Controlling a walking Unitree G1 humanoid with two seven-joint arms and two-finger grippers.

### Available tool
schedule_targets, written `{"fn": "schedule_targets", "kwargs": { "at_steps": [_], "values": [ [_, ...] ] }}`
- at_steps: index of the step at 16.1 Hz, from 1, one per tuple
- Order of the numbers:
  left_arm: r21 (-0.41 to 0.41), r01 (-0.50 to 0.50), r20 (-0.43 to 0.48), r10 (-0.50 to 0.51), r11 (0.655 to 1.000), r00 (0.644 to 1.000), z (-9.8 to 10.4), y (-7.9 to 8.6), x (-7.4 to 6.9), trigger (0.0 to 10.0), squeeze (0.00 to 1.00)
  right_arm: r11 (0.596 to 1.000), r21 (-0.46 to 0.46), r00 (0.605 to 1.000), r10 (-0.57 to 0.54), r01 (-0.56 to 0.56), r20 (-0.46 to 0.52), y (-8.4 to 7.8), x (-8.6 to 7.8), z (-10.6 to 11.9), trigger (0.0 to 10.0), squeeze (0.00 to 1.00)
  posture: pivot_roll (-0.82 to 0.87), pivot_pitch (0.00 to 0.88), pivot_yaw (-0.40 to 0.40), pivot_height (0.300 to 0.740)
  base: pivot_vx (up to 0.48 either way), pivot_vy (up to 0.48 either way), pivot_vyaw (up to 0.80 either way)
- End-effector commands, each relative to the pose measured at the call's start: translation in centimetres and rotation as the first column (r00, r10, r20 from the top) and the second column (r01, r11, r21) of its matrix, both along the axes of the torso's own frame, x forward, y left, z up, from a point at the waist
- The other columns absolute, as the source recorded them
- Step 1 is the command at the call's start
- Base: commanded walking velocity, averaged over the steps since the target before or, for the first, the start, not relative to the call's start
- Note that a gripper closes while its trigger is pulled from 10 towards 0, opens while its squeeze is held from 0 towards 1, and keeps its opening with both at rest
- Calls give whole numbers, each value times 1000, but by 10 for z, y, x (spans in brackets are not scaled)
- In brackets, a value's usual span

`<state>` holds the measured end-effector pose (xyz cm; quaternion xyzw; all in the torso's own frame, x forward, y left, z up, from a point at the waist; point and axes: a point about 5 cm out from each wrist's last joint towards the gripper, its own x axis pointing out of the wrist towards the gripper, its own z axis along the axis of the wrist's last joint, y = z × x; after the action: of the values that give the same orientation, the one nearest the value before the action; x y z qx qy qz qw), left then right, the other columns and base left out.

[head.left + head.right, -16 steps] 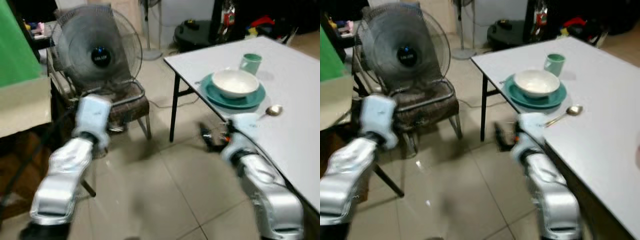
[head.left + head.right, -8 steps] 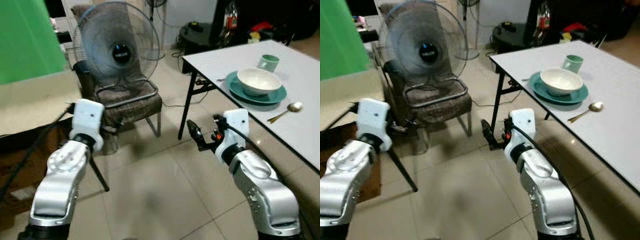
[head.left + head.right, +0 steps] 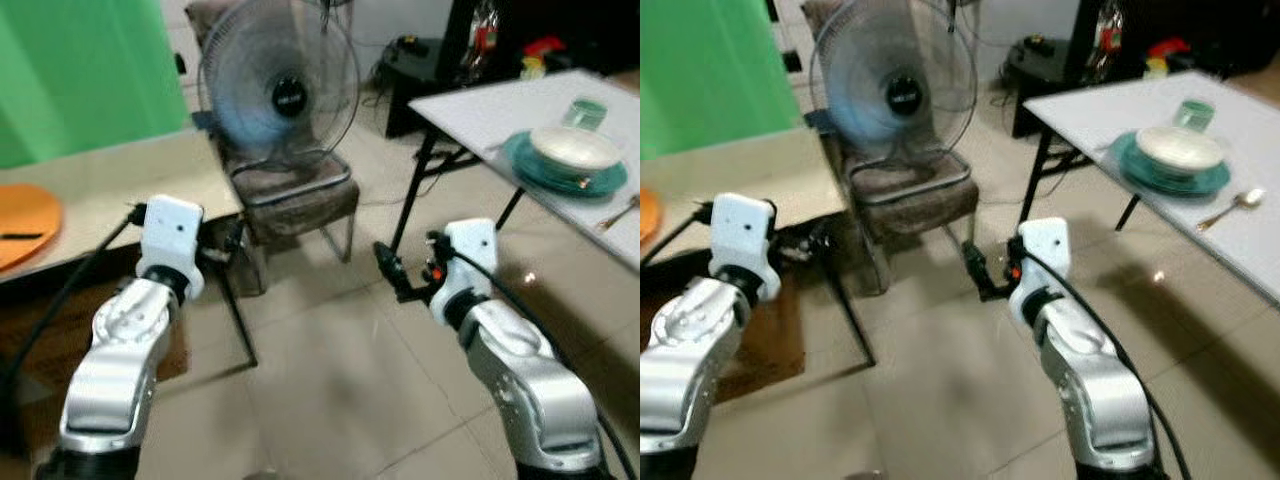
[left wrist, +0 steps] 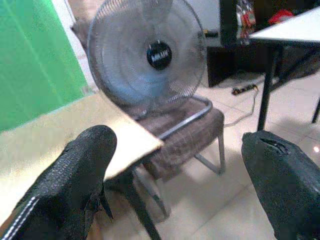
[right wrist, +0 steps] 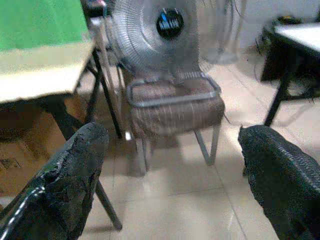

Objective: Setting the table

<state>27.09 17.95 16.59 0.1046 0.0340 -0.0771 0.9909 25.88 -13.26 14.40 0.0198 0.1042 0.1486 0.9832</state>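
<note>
Nearest the camera, both silver arms reach forward over the tiled floor (image 3: 330, 370), short of the chair (image 3: 295, 195) that serves as the landmark here. The left gripper (image 4: 185, 165) hangs just to the left of the chair and holds nothing, its two black fingers (image 4: 75, 175) spread wide apart. The right gripper (image 5: 170, 175) is just to the right of the chair's front legs, likewise empty, its fingers (image 5: 75, 170) held wide open (the chair seat shows in the gap between them).

The chair has a brown woven seat and a metal tube frame. On its seat stands a round grey fan (image 3: 280, 85), its cage facing the robot.

To the left of the chair, close beside it, is a beige table (image 3: 110, 195), its corner reaching near the seat. At the far left of it lies an orange plate (image 3: 25, 220). Behind this table rises a green screen (image 3: 80, 70).

To the right of the chair, well apart from it, stands a white table (image 3: 1160, 130) on black legs. On it sits a teal plate (image 3: 1170, 175) with a white bowl (image 3: 1180, 148) inside, a green cup (image 3: 1195, 112) just behind, and a spoon (image 3: 1230, 208) beside the plate on the nearer side.
</note>
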Motion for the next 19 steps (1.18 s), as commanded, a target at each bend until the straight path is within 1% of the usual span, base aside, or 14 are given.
{"fn": "schedule_targets", "kwargs": {
  "at_steps": [1, 2, 3, 4, 5, 6, 8, 10, 12, 13, 14, 16, 18, 19],
  "values": [
    [3, -5, 16, 5, 1000, 1000, 3, -3, -1, 10000, 0, 999, -27, 1000, 17, -17, 1, -1, -1, 1, 10000, 1000, 83, 0, 39, 740, 0, 0, 0],
    [11, -9, 9, 9, 1000, 1000, 0, -5, -1, 10000, 0, 999, -42, 1000, 20, -20, 1, -2, 0, -1, 10000, 1000, 83, 0, 39, 740, 0, 0, 456],
    [5, -1, 11, 1, 1000, 1000, -1, -10, -2, 10000, 0, 999, -50, 1000, 22, -22, 10, -1, 1, 0, 10000, 1000, 82, 0, 43, 740, 0, 0, 800],
    [-13, 12, 32, -12, 1000, 999, 4, -14, 0, 10000, 0, 999, -16, 999, 37, -37, 32, 3, 3, 6, 10000, 1000, 90, 0, 46, 740, 0, 0, 800],
    [-14, 9, 38, -8, 1000, 999, 5, -14, 2, 10000, 0, 999, -13, 998, 48, -48, 34, 6, 4, 5, 10000, 1000, 95, 0, 44, 740, 0, 0, 800],
    [-7, 1, 35, -1, 1000, 999, 5, -12, 3, 10000, 0, 998, -39, 999, 45, -44, 20, 6, 6, 0, 10000, 1000, 97, 0, 27, 740, 266, 0, 800],
    [-2, -10, 33, 10, 1000, 999, 6, -8, 1, 10000, 0, 997, -38, 998, 63, -62, 27, 8, 10, 2, 10000, 1000, 106, 0, 32, 740, 294, 0, 619],
    [8, -10, 26, 10, 1000, 1000, 3, -10, -1, 10000, 0, 997, -55, 998, 55, -54, 23, 5, 13, -3, 10000, 1000, 111, 0, 31, 740, 304, 0, 438],
    [5, -8, 32, 8, 1000, 999, 7, -7, -1, 10000, 0, 998, -26, 997, 58, -57, 43, 8, 15, 3, 10000, 1000, 115, 0, 35, 740, 304, 0, 216],
    [9, -15, 34, 15, 1000, 999, 7, -5, 1, 10000, 0, 997, -31, 996, 79, -78, 51, 10, 15, 3, 10000, 1000, 120, 0, 30, 740, 311, 0, 0],
    [12, -19, 32, 19, 1000, 999, 6, -2, 0, 10000, 0, 996, -44, 996, 84, -82, 43, 11, 15, 0, 10000, 1000, 117, 0, 19, 740, 307, 0, 700],
    [-6, -39, 20, 39, 999, 999, 5, 2, -8, 10000, 0, 992, -37, 991, 124, -122, 52, 16, 12, 5, 10000, 1000, 118, 0, 11, 740, 332, 0, 800],
    [3, -43, -4, 43, 999, 999, -4, -1, -13, 10000, 0, 992, -51, 992, 122, -119, 41, 12, 13, -1, 10000, 1000, 133, 0, 5, 740, 343, 0, 800],
    [5, -25, -2, 25, 1000, 1000, -3, -4, -14, 10000, 0, 993, -52, 993, 113, -111, 41, 10, 14, -1, 10000, 1000, 137, 0, 5, 740, 349, 0, 800]
  ]
}}
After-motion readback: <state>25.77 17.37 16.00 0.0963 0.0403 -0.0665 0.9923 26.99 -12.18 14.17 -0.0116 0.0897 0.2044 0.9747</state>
